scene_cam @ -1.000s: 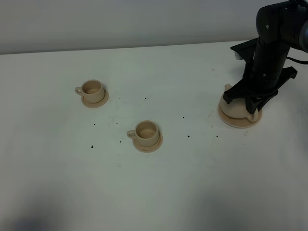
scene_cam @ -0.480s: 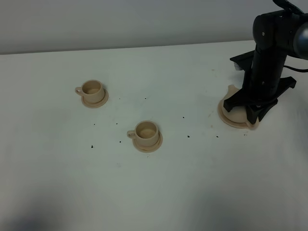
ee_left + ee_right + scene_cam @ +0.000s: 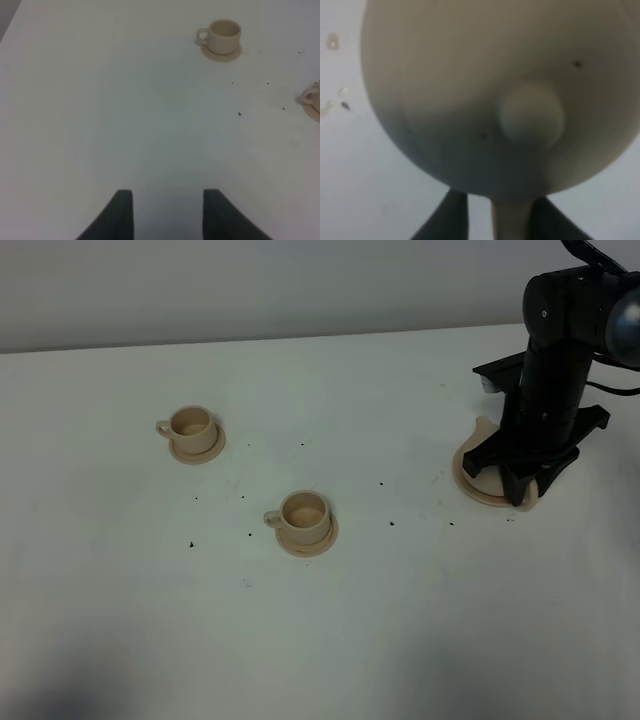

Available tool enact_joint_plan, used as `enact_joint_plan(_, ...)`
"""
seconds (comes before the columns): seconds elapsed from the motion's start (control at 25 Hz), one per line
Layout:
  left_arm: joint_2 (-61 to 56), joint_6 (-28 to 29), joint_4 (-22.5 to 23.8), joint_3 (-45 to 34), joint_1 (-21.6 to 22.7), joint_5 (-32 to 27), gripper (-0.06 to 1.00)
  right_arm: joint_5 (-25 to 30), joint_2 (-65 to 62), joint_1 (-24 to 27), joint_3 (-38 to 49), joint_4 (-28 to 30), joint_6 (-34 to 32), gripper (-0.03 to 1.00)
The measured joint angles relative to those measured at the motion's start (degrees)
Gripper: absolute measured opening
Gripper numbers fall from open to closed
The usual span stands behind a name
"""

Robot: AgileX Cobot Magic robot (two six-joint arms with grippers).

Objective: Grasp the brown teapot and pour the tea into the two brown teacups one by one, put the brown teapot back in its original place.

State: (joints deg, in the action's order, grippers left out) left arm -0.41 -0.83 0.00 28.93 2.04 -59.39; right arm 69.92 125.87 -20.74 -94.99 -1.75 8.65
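Observation:
The brown teapot (image 3: 482, 452) sits on its wide saucer, the original place (image 3: 475, 488), at the right of the table. The arm hides most of it, leaving the spout and left side showing. My right gripper (image 3: 522, 492) reaches down over it. In the right wrist view the teapot (image 3: 470, 85) fills the picture, and its loop handle (image 3: 510, 222) stands between the right gripper's (image 3: 502, 222) spread fingers with a gap on one side. The two brown teacups (image 3: 190, 428) (image 3: 304, 513) rest on small saucers at the left and middle. My left gripper (image 3: 167, 215) is open over bare table.
Small dark specks dot the white table (image 3: 330, 620) between the cups and the teapot. The far cup (image 3: 224, 36) and the edge of the other cup's saucer (image 3: 314, 102) appear in the left wrist view. A grey wall runs along the table's back edge.
The right arm has straightened up over the teapot and now covers more of it. The teapot stays on its saucer. Both cups are unmoved.

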Motion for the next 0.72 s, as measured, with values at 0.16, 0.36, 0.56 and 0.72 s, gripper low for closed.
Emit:
enact_joint_plan(0.16,0.0,0.0,0.0,0.0,0.0,0.0,0.38,0.0,0.0,0.0,-0.3,0.0,1.0,0.44)
enact_joint_plan(0.36,0.0,0.0,0.0,0.0,0.0,0.0,0.38,0.7,0.1,0.0,-3.6,1.8,3.2,0.45)
enact_joint_plan(0.56,0.0,0.0,0.0,0.0,0.0,0.0,0.38,0.7,0.1,0.0,-5.2,2.2,4.6,0.45)
enact_joint_plan(0.72,0.0,0.0,0.0,0.0,0.0,0.0,0.38,0.7,0.1,0.0,-5.2,2.3,4.6,0.45)
